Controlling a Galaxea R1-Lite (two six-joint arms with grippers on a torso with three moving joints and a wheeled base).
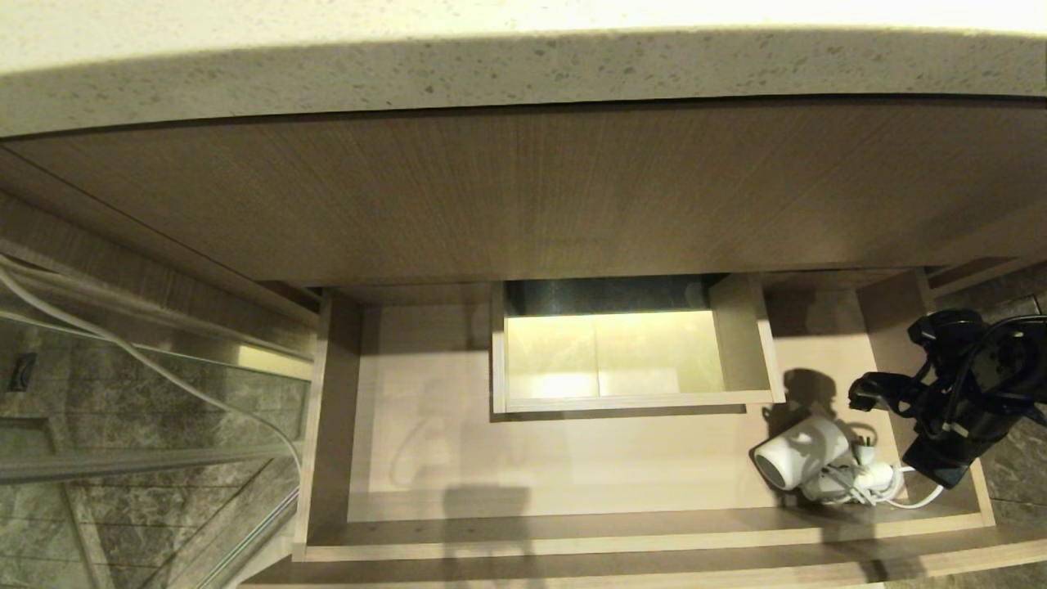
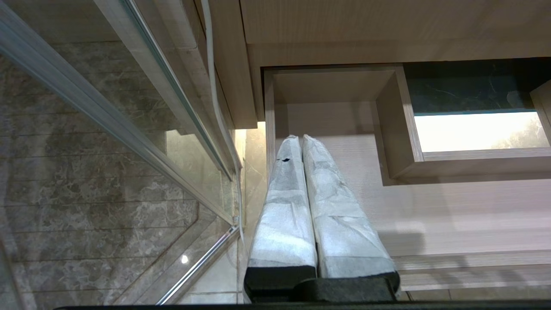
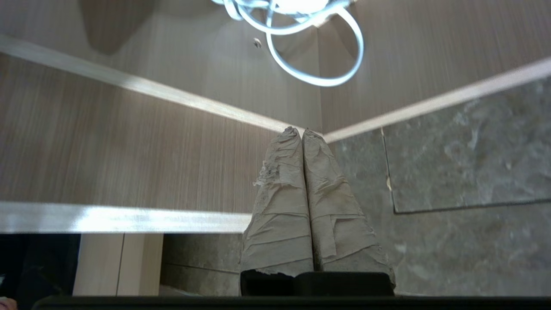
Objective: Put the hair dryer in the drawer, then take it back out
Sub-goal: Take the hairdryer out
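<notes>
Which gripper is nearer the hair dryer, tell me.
Right. The right gripper hangs shut over the drawer's right front corner, beside the hair dryer; the left gripper is at the drawer's far left side.

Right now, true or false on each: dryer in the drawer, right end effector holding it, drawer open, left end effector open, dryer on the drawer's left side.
1. The hair dryer lies inside the drawer. True.
2. The right end effector holds the hair dryer. False: its wrapped fingers are shut on nothing, above the drawer's front right corner, apart from the dryer.
3. The drawer is pulled open. True.
4. The left end effector is open. False: its fingers are pressed together, empty, over the drawer's left part.
5. The dryer sits on the drawer's left side. False: it rests near the front right corner, its white cord coiled beside it.
</notes>
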